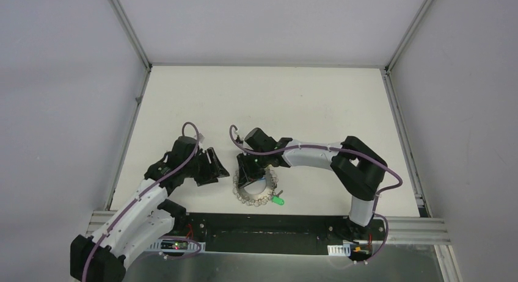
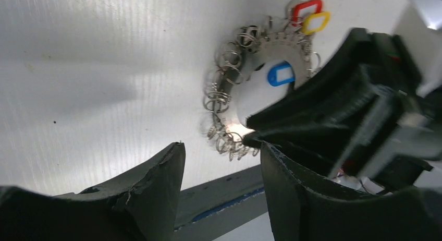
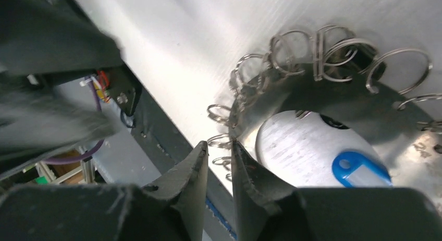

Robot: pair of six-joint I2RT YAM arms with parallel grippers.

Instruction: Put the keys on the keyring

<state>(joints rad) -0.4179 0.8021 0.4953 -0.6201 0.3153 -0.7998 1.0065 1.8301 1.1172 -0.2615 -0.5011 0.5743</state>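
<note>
The keyring (image 1: 256, 189) lies flat on the white table near the front edge, a silvery ring edged with small wire loops. A green key (image 1: 278, 201) lies at its right rim. In the left wrist view the keyring (image 2: 228, 89) shows a blue key (image 2: 280, 75) inside it and red (image 2: 306, 9) and yellow (image 2: 316, 23) keys at its far side. My right gripper (image 3: 219, 145) hangs over the keyring (image 3: 312, 95), its tips a narrow gap apart at the rim loops, beside the blue key (image 3: 359, 168). My left gripper (image 2: 221, 147) stands open and empty just left of the ring.
A dark rail (image 1: 269, 224) runs along the table's near edge just below the ring. White walls with aluminium frame posts (image 1: 128, 28) close in the table on three sides. The left gripper (image 1: 212, 166) and the right gripper (image 1: 251, 169) stand close together.
</note>
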